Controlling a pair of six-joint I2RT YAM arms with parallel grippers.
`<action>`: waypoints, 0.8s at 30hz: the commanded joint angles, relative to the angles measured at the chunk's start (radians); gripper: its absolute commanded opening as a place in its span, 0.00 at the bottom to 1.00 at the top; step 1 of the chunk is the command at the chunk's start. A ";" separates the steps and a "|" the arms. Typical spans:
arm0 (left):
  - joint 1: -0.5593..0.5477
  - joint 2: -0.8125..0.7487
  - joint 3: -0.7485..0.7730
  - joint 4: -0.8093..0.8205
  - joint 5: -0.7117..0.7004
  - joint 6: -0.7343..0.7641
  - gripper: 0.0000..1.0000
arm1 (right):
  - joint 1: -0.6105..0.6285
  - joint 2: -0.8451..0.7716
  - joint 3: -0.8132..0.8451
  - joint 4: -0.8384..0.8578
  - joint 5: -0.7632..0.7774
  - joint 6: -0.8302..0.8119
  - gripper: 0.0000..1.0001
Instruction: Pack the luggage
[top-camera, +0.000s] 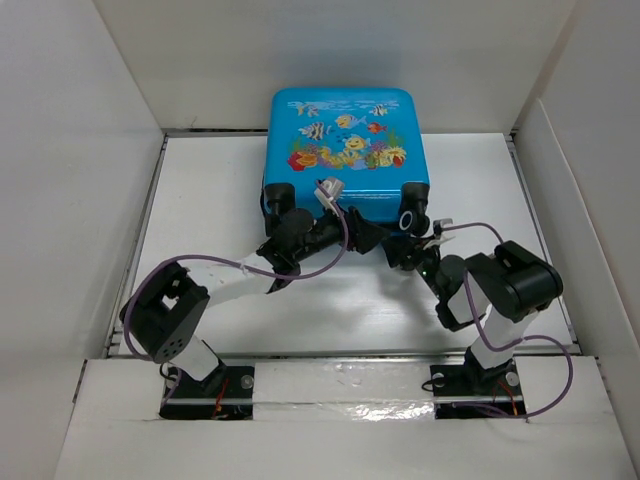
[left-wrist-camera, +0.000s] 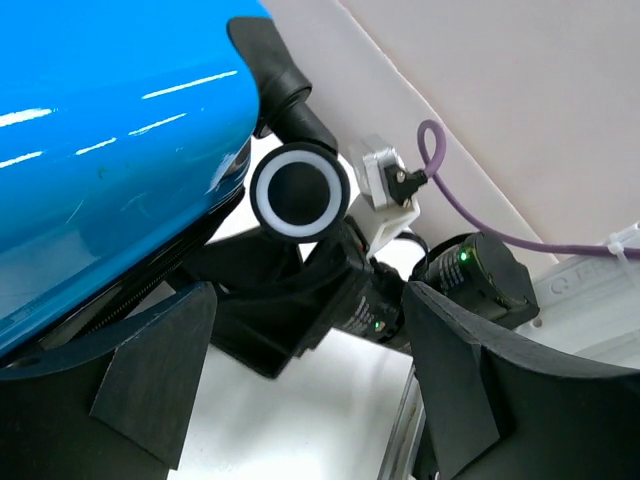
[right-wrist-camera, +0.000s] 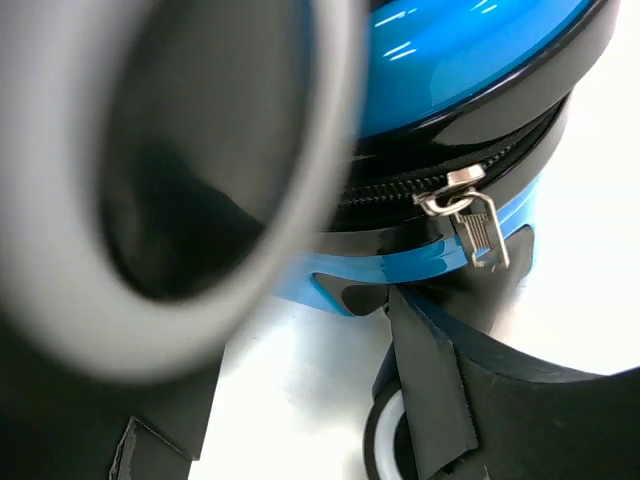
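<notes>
The white table (top-camera: 220, 200) carries the blue suitcase (top-camera: 340, 130), which lies flat at its far middle with the lid down and the fish print facing up. Both arms reach to its near, wheeled edge. The left gripper (left-wrist-camera: 307, 292) hangs just beside the corner wheel (left-wrist-camera: 300, 190), jaws apart with nothing between them. The right gripper (top-camera: 402, 248) sits at the same corner, and its jaws look apart too, holding nothing that can be seen. The zipper (right-wrist-camera: 390, 195) runs between the shells, its small silver pull (right-wrist-camera: 470, 225) dangling just past one right finger. Zipping seems to be the step in hand. Next comes a fine pinch on that pull while the other arm steadies the case.
</notes>
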 joint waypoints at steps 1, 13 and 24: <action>0.005 -0.078 -0.017 -0.032 -0.001 0.052 0.73 | 0.140 0.054 -0.043 0.209 -0.140 0.145 0.70; 0.005 -0.227 -0.048 -0.179 -0.107 0.092 0.75 | 0.394 -0.326 -0.032 -0.200 0.093 0.059 0.72; -0.040 -0.041 0.122 -0.218 0.014 0.076 0.85 | 0.417 -1.205 -0.046 -1.272 0.583 0.020 0.24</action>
